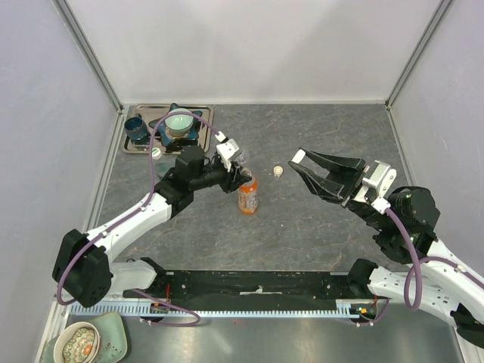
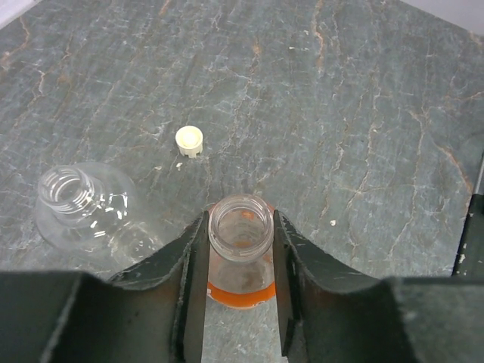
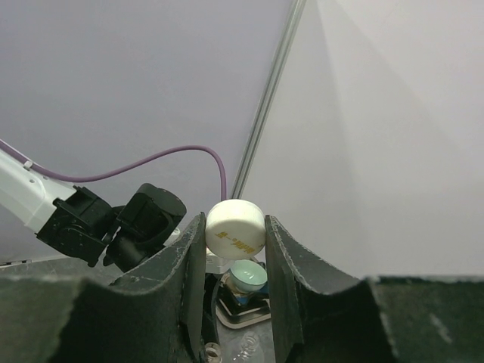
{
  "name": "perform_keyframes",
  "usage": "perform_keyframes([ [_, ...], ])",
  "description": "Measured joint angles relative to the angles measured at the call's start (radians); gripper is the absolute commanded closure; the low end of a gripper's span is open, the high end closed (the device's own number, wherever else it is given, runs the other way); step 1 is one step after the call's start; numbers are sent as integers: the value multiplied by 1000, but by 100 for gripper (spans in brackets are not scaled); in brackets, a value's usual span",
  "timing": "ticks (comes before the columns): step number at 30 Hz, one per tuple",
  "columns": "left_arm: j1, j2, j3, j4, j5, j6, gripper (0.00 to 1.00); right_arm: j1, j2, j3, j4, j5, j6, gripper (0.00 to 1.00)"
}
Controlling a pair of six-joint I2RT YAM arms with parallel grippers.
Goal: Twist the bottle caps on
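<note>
Low in the left wrist view, the left pincer [image 2: 240, 221] is clamped on the open neck of the orange bottle [image 2: 240, 289], whose body shows between its fingers. At left, a clear bottle [image 2: 76, 200] blurs into the worktop [image 2: 363, 113]. A loose cap [image 2: 190, 141] lies apart. The right pincer [image 3: 234, 219] grips a white cap [image 3: 236, 228], leaving the bowl [image 3: 248, 275] behind mostly in view.

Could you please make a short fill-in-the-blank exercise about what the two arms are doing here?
1. The left gripper has its jaws on either side of the neck of a bottle coloured ____.
2. The right gripper holds a cap that is ____ in colour.
3. A second cap lies loose on the ____.
Missing words: orange; white; table.
</note>
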Motion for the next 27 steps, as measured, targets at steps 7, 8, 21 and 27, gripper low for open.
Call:
perform_keyframes([
  [7,-39,0,8,-18,3,19,82,0,-2,-1,-3,16,3,68],
  [8,-57,2,15,-31,1,34,82,0,-2,0,-4,19,4,68],
  [21,-349,315,452,-441,-139,317,92,0,18,39,-63,179,12,67],
  [27,-361,439,481,-695,-219,354,94,0,-1,41,-94,297,13,67],
])
